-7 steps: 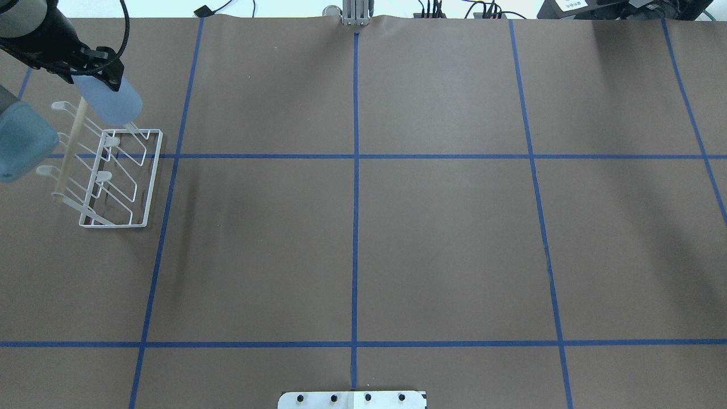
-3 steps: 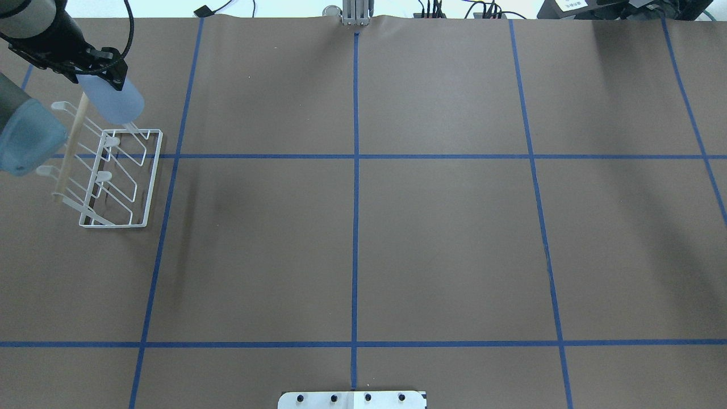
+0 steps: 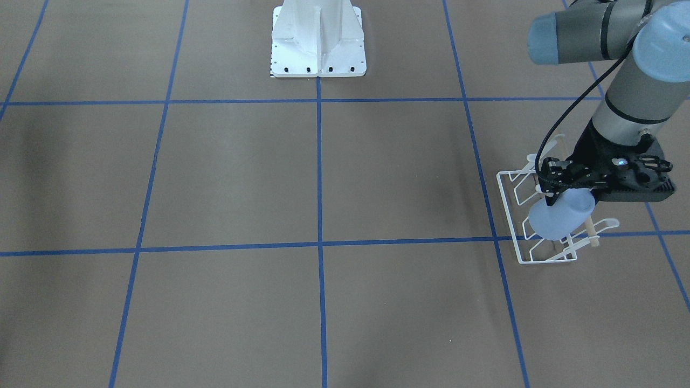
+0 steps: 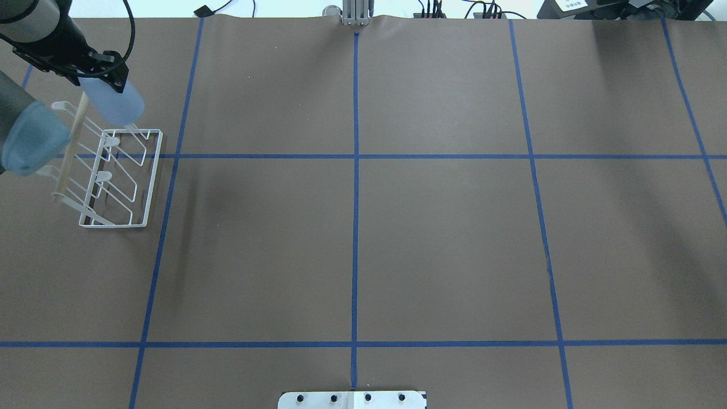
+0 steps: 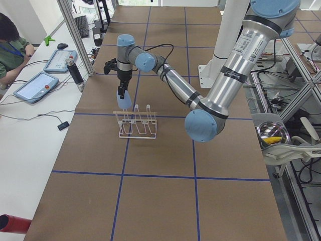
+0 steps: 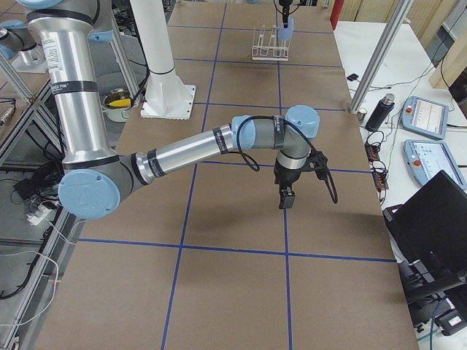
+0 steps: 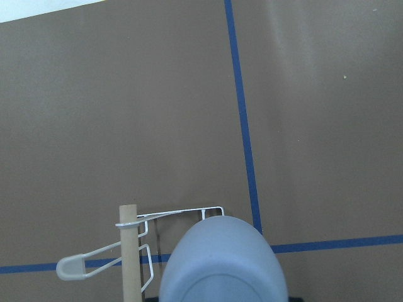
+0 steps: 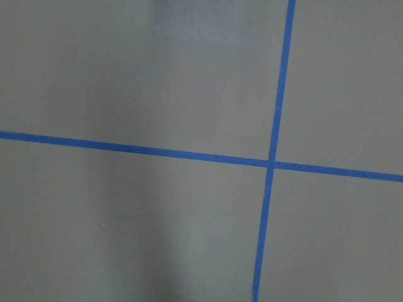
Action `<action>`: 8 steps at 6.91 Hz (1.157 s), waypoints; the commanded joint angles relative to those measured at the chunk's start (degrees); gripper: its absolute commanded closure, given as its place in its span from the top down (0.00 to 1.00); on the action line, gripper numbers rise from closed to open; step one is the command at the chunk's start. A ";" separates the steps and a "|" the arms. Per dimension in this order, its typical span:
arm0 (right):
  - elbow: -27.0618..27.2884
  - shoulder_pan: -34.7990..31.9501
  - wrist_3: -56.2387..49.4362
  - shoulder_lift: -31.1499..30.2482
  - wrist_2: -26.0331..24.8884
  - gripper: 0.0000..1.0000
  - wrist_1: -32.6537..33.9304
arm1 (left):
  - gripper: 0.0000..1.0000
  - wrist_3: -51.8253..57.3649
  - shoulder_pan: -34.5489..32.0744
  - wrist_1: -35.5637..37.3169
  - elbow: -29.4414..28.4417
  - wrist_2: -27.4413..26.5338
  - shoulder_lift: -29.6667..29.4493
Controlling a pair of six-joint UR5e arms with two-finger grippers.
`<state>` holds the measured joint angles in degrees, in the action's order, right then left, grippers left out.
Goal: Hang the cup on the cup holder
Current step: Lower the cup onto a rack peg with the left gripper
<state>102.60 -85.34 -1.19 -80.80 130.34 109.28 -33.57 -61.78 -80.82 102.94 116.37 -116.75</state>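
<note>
L tool [image 4: 100,81] – cup [image 4: 117,106] over holder [image 4: 151,182]

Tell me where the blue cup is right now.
In the overhead view the cup is at far left, gripped by the left claw, over the cup holder's far end.

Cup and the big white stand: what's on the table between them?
Nothing stands there. In the front-facing view, only bare brown table and blue tape lines lie between the cup and the stand.
</note>
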 commanded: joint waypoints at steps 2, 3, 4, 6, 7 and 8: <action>-0.03 0.00 0.05 -0.06 0.00 1.00 0.06 | 0.00 -0.09 0.35 -3.64 -3.43 0.00 0.21; -0.03 0.00 0.05 -0.06 0.00 1.00 0.06 | 0.00 -0.09 0.44 -3.73 -3.96 0.09 0.30; -0.03 0.00 0.05 -0.06 0.09 1.00 0.06 | 0.00 -0.09 0.44 -3.82 -4.41 0.09 0.30; -0.03 0.00 0.05 -0.06 0.09 1.00 0.06 | 0.43 -0.70 0.61 -4.43 -6.86 0.00 0.30; 0.06 0.00 0.05 -0.06 0.35 1.00 0.06 | 0.98 -0.79 0.79 -7.40 -7.39 0.00 1.60; 0.06 0.00 -0.04 -0.32 1.48 1.00 -0.20 | 0.99 -0.97 0.70 -10.56 -7.31 0.09 2.83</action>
<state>102.61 -85.34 -1.16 -80.93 130.87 109.28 -34.34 -61.10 -87.94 95.91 116.39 -115.27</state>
